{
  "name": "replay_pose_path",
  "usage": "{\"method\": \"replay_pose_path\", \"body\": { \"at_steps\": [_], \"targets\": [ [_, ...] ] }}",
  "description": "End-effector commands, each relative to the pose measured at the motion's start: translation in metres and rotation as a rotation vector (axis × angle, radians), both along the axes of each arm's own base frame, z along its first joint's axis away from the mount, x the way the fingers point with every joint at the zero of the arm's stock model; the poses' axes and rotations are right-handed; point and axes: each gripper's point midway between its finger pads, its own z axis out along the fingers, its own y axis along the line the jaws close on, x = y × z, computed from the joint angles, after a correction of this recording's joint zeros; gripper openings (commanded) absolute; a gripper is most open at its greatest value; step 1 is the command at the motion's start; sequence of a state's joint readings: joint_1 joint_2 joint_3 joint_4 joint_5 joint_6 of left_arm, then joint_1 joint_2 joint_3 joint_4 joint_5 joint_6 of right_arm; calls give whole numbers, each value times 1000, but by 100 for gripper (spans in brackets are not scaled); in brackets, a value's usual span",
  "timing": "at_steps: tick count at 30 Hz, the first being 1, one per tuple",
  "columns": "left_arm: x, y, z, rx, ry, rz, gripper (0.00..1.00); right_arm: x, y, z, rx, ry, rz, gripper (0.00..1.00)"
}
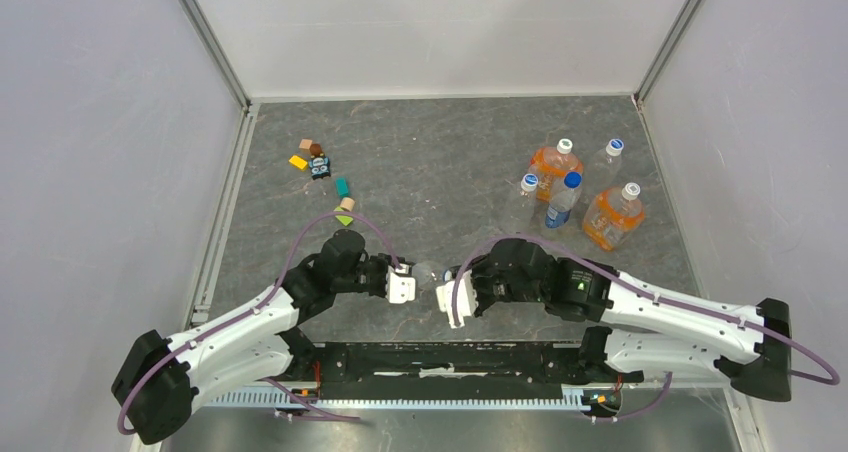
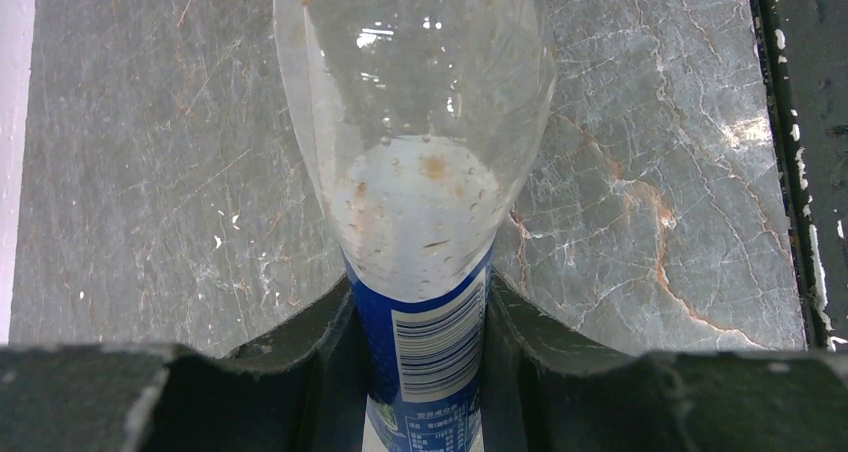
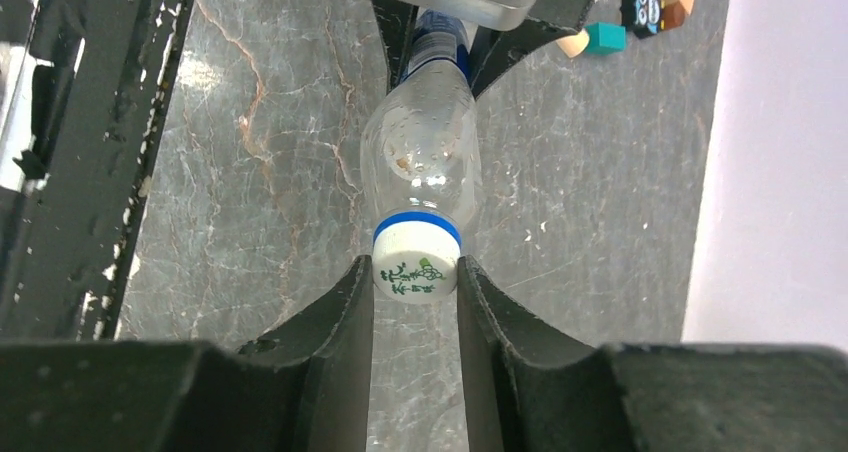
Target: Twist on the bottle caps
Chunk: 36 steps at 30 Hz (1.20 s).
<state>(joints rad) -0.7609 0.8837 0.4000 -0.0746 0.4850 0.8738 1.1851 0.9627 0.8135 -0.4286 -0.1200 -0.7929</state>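
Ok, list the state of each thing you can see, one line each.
bottle, held on its side by its labelled end.
cap, on the bottle's neck, gripped; how tight it is cannot be seen.
left end effector, shut on the bottle.
right end effector, shut on the cap.
far bottles, five, upright, capped.

Bright, even overhead light, soft shadows. Glare spots on bottle [image 2: 400, 42] & table [image 3: 215, 72]; near fingers [image 2: 250, 392] blurry in wrist cams.
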Motion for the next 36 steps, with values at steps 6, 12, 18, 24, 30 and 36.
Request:
{"method": "replay_pose_path", "body": {
  "at_steps": [6, 12, 18, 24, 30, 36],
  "targets": [
    [3, -11, 23, -56, -49, -36, 43, 7, 21, 22, 192, 317, -317, 0],
    [3, -11, 25, -58, -52, -34, 43, 9, 30, 26, 327, 625, -528, 0],
    [3, -11, 28, -65, -60, -34, 43, 22, 29, 35, 623, 1087, -736, 0],
    [2, -11, 28, -67, -61, -39, 43, 26, 27, 37, 761, 1324, -893, 0],
    [2, -11, 28, -67, -59, -39, 43, 29, 22, 37, 844, 1450, -999, 0],
    [2, -12, 27, -64, -56, -39, 43, 35, 23, 58, 806, 1240, -880, 27]
  ]
}}
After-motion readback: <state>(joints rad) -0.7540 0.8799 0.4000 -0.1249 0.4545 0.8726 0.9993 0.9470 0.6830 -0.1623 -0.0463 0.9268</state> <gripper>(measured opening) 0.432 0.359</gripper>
